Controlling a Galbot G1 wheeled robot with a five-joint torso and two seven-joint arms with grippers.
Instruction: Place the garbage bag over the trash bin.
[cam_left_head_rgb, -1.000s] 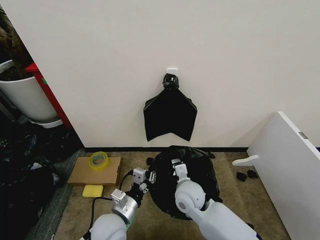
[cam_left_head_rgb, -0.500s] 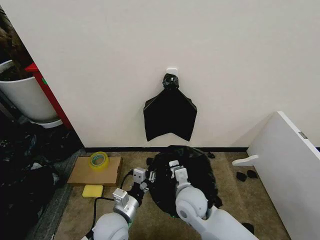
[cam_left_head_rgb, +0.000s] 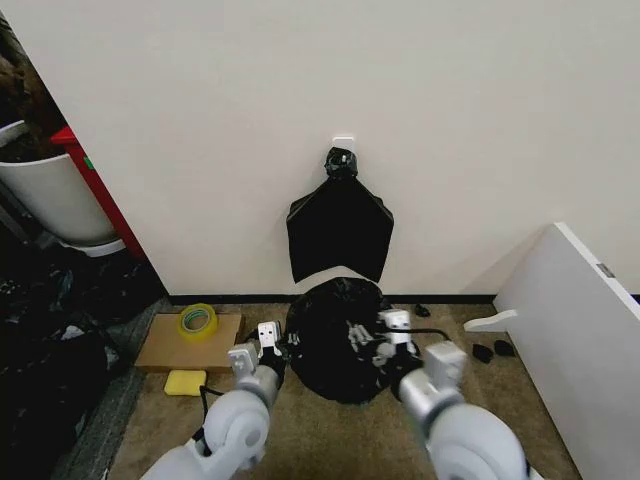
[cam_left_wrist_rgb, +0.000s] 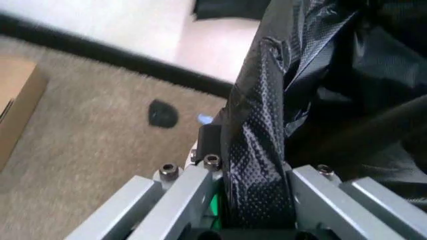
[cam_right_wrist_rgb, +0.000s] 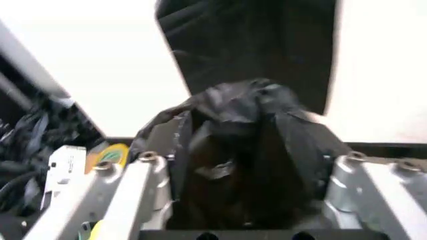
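Even, soft light on the pale wall, dim clutter at the left floor edge, faint sheen on the garbage bag, right arm smeared by motion blur, right wrist view soft and overexposed, left wrist view blown white near the wall.

Garbage bag: thin black plastic, glossy, crinkled; fine embossed grain where pinched in left claw. Claw fingers: matt brushed grey metal, steel screws. Floor beneath bag: rough beige carpet. Left of bag: matt brown cardboard, glossy yellow tape roll.
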